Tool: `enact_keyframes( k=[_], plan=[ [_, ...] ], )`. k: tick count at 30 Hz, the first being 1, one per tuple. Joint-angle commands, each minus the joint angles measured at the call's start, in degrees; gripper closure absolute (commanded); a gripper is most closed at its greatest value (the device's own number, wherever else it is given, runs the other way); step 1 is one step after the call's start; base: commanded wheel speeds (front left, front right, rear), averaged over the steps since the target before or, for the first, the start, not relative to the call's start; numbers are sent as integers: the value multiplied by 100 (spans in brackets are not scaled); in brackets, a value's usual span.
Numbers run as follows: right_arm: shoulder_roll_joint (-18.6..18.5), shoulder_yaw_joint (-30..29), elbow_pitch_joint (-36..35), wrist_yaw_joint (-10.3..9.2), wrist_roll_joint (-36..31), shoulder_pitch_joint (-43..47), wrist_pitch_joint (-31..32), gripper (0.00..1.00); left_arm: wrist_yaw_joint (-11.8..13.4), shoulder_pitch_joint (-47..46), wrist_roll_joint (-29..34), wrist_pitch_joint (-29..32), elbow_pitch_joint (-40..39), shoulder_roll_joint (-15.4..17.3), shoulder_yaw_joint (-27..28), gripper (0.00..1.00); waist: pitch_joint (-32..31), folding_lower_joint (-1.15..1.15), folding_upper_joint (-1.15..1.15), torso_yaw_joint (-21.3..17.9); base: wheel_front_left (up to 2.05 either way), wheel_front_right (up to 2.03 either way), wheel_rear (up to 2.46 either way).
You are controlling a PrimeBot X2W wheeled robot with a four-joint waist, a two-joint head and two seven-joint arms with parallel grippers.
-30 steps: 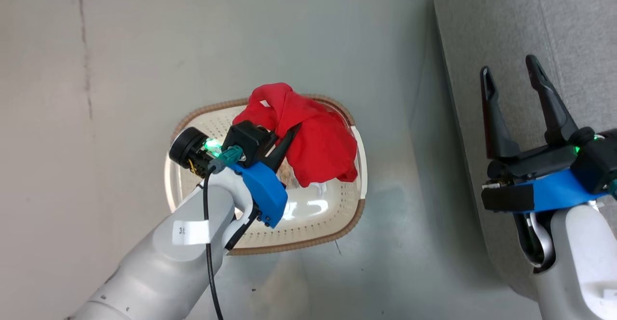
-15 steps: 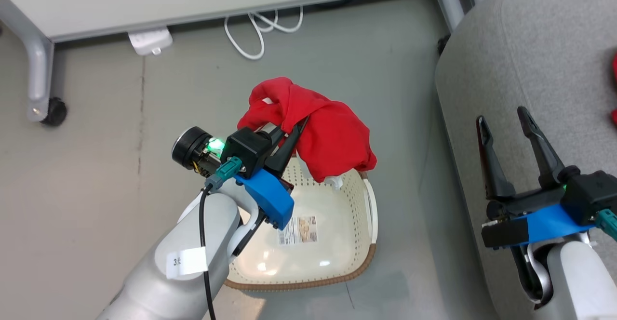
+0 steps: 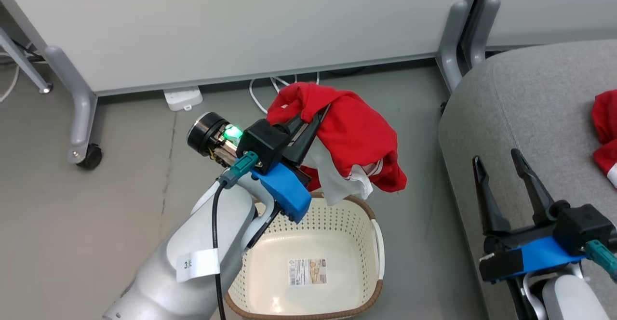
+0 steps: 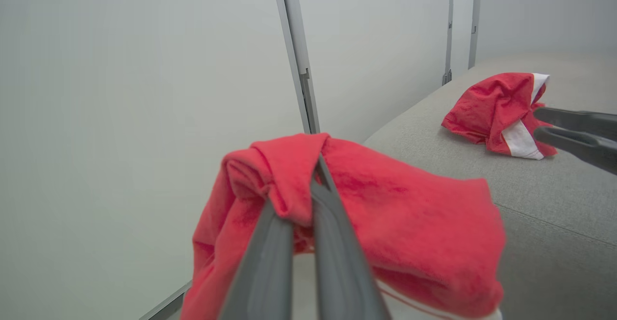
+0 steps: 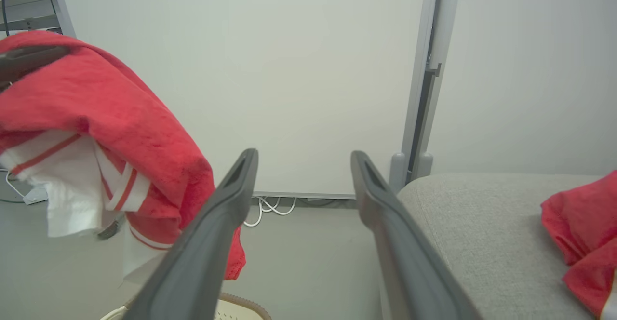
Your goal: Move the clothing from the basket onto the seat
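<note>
The left gripper [image 3: 322, 112] is clenched on a fold of a red garment [image 3: 359, 134]. In the left wrist view the two dark fingers lie almost together, with cloth bunched over their tips. The garment drapes away from the grip to the robot's right, and a white panel with red stripes hangs at its lower edge. It is held in the air over the far rim of the basket [image 3: 373, 235], and whether its lowest cloth touches that rim cannot be told.

The basket stands on the grey floor [image 3: 72, 214] under the left forearm. A printed label [image 3: 307, 272] shows on its bare bottom.

The right gripper [image 3: 496, 156] is released, its fingers spread wide with nothing between them. It hangs by the near left edge of the seat [image 3: 520, 93], well apart from the held garment.

A second garment [image 3: 605, 117], red with a white patch, lies crumpled on the seat at the right edge of the head view. In the left wrist view it sits on the cushion just behind the right gripper's fingertips.

Beyond the basket a pale panel [image 3: 241, 21] stands on grey legs, one ending in a caster [image 3: 89, 156]. A white power strip [image 3: 182, 98] and a looped cable [image 3: 260, 91] lie on the floor at the panel's foot.
</note>
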Motion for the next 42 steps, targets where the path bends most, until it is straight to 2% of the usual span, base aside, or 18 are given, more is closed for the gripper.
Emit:
enact_keyframes(
  k=[1, 10, 15, 34, 42],
  plan=[
    [17, -11, -2, 1, 2, 107, 0, 0, -6, -105, 0, -28, -23, 15, 0, 100, -96, 1, 0, 30, 0, 0, 0],
    [74, 9, -23, 1, 9, 320, 0, 0, -6, -149, -94, -29, -27, 47, -120, 100, -244, 1, 0, 73, 0, 0, 0],
    [23, 235, -68, 1, 7, 294, 0, 0, -6, -143, -103, -29, -12, 78, -135, 100, -239, 1, 0, 87, 0, 0, 0],
    [-236, 2069, -24, 1, 84, -292, 0, 0, -6, -190, -64, -29, 2, 32, -159, 100, -124, 1, 0, 128, 0, 0, 0],
    [-179, 2695, 334, 1, 105, -894, 0, 0, -7, -269, -59, -29, 3, -32, -261, 100, -20, 1, 0, 200, 0, 0, 0]
  ],
)
